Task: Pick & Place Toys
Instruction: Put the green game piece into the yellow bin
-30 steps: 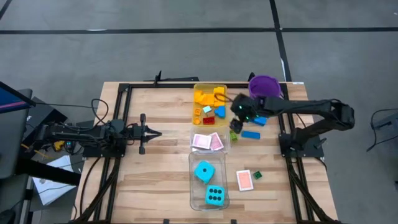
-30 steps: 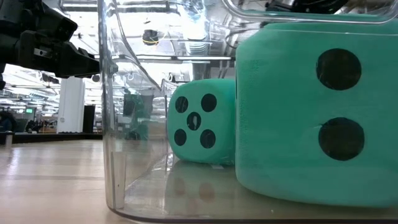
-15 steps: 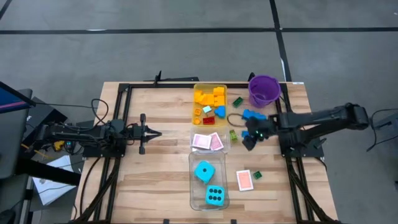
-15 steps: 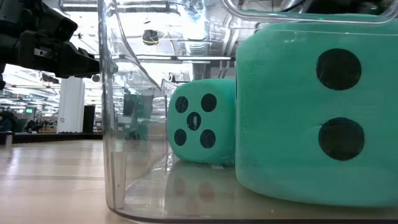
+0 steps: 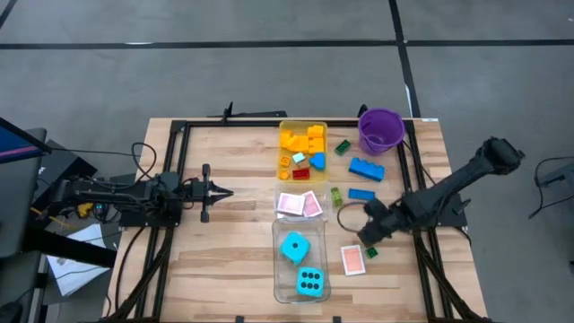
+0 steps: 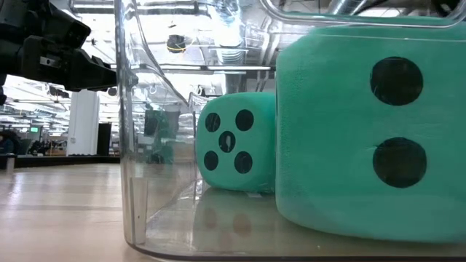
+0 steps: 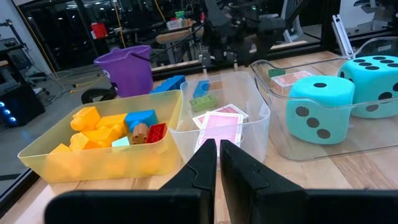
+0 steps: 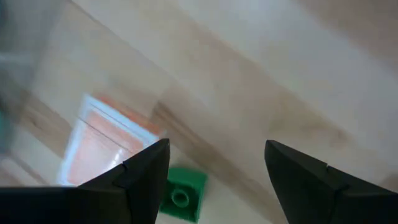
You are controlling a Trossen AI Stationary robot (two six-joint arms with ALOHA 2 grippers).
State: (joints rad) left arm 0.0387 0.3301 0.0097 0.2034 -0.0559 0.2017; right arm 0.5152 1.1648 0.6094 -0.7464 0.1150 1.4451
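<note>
Wooden table (image 5: 224, 260) with trays (image 5: 301, 269), bricks (image 5: 366, 168), card (image 5: 353, 259)

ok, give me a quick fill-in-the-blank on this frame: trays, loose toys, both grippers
1. The two cyan black-dotted dice sit inside the ____ rectangular tray.
2. The right gripper hovers with jaws ____ over the small green plastic brick beside the loose pink-backed playing card.
3. The left gripper waits on the table's left side with its fingers ____.
4. The long blue plastic brick lies on the wooden table just below the ____ bucket.

Missing words: clear; open; shut; purple
</note>
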